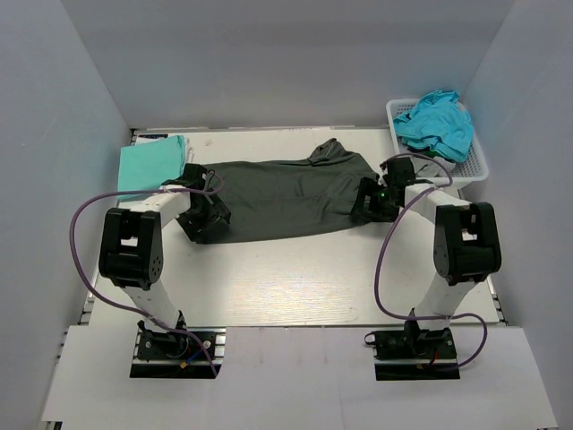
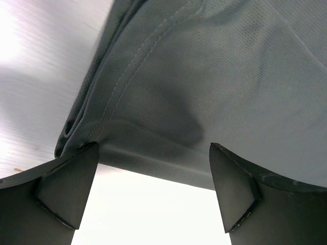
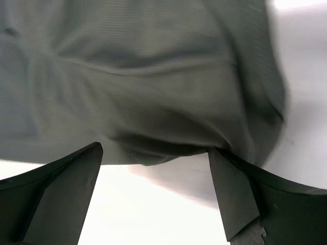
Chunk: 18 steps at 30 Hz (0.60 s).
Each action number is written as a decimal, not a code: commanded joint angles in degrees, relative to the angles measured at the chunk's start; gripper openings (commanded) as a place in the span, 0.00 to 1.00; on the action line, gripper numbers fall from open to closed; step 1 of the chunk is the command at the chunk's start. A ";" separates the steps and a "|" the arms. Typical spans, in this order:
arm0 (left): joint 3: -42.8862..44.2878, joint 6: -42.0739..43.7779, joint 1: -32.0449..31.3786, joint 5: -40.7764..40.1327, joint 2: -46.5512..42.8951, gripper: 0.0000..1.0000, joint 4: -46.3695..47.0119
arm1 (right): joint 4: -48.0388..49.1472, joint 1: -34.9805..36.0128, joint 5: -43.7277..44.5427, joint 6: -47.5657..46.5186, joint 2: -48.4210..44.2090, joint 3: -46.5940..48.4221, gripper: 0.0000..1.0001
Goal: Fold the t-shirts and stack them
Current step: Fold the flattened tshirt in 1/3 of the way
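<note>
You are seemingly setting up a fold: charcoal t-shirt (image 1: 286, 193) is lying spread across the table (image 1: 269, 287), left gripper (image 2: 153, 153) and right gripper (image 3: 156, 150) are hovering jaws apart at its opposite ends, and the next move is calling for both pinching its near edge together.
</note>
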 commanded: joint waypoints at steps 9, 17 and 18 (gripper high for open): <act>-2.32 0.58 0.76 -6.56 0.70 1.00 -1.84 | -2.06 -5.77 8.90 1.73 -6.56 -9.52 0.90; -2.49 1.63 -0.38 -2.17 -2.99 1.00 -1.13 | -0.30 -5.07 -7.19 -3.45 -14.82 -8.65 0.90; -2.49 1.63 -0.38 -1.47 -3.52 1.00 -1.13 | -0.30 -4.81 -9.19 -3.54 -15.87 -8.47 0.90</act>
